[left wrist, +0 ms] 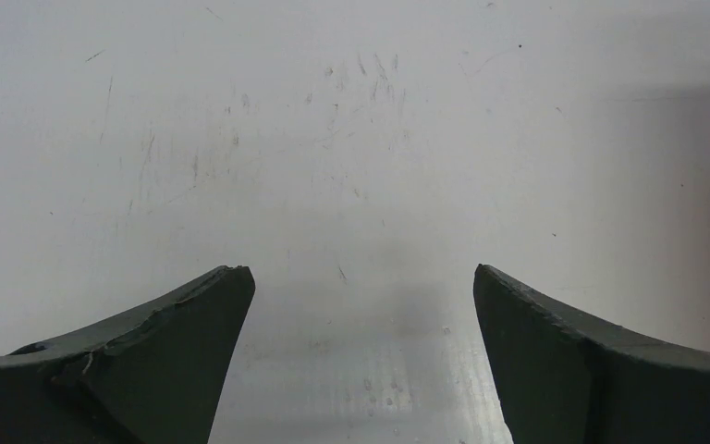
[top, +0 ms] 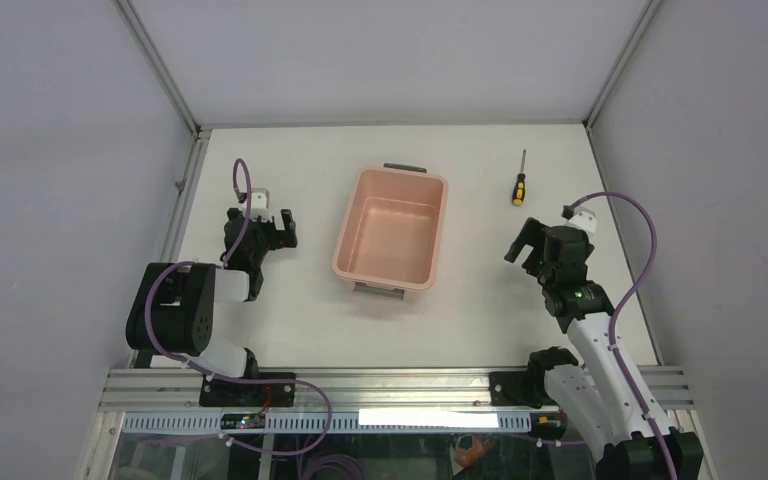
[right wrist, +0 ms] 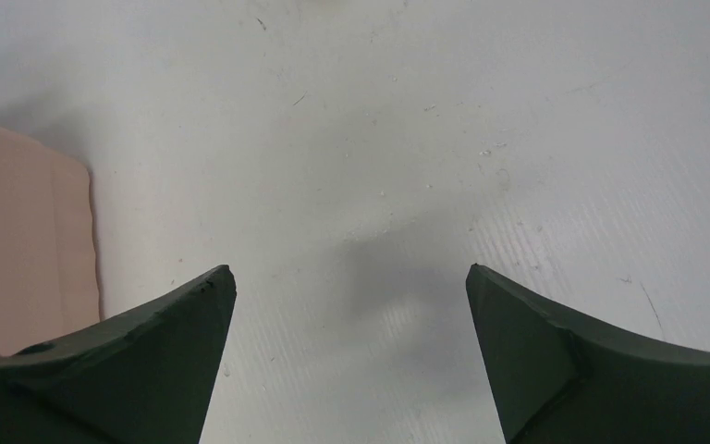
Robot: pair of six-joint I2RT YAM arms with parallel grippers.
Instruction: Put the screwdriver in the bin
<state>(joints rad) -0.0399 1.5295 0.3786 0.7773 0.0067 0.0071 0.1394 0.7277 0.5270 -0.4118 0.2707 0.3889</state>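
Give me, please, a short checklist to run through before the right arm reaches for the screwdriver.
1. Right gripper open and empty: ok.
2. Screwdriver lying free on the table, beyond the right gripper: ok.
3. Screwdriver seen in the right wrist view: not ok.
4. Bin upright and empty: ok.
5. Left gripper open, apart from the bin: ok.
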